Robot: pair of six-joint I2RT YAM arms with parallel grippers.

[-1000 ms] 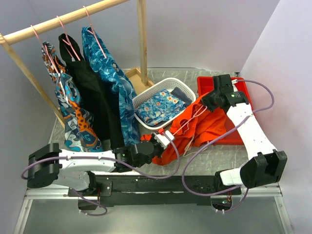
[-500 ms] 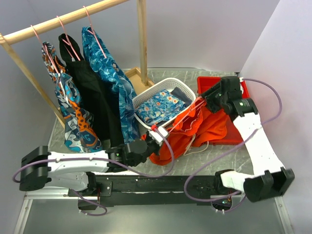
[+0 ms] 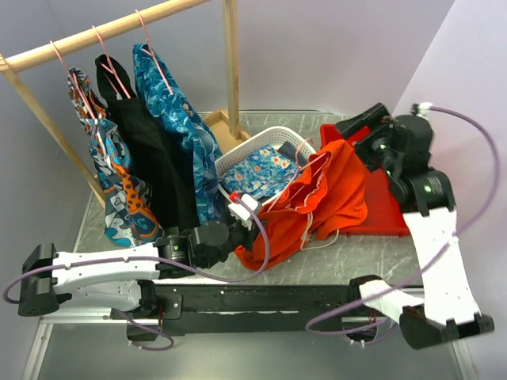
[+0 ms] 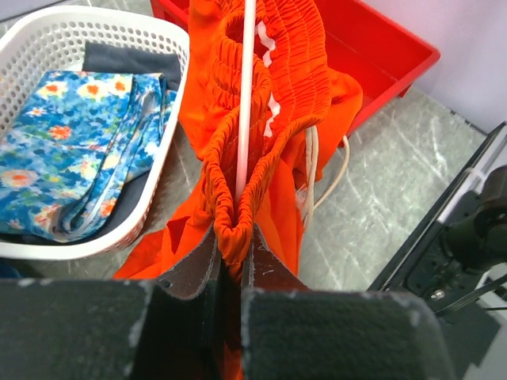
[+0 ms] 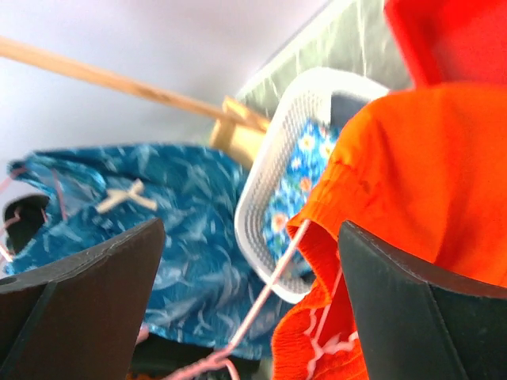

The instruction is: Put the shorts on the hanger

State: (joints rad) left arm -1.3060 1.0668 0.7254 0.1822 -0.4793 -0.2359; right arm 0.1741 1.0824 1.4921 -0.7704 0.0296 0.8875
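Shorts (image 3: 337,190): limp, light; I am favouring a waistband hold. Left end effector (image 4: 231,253) is pinching it; right end effector (image 5: 252,285) is gaping, empty.

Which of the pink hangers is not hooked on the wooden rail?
The hanger running through the waistband of the orange shorts, clamped by the left gripper; the other three hang from the rail carrying garments.

Lab: walled robot table (image 3: 372,255), garment rail (image 3: 95,33).
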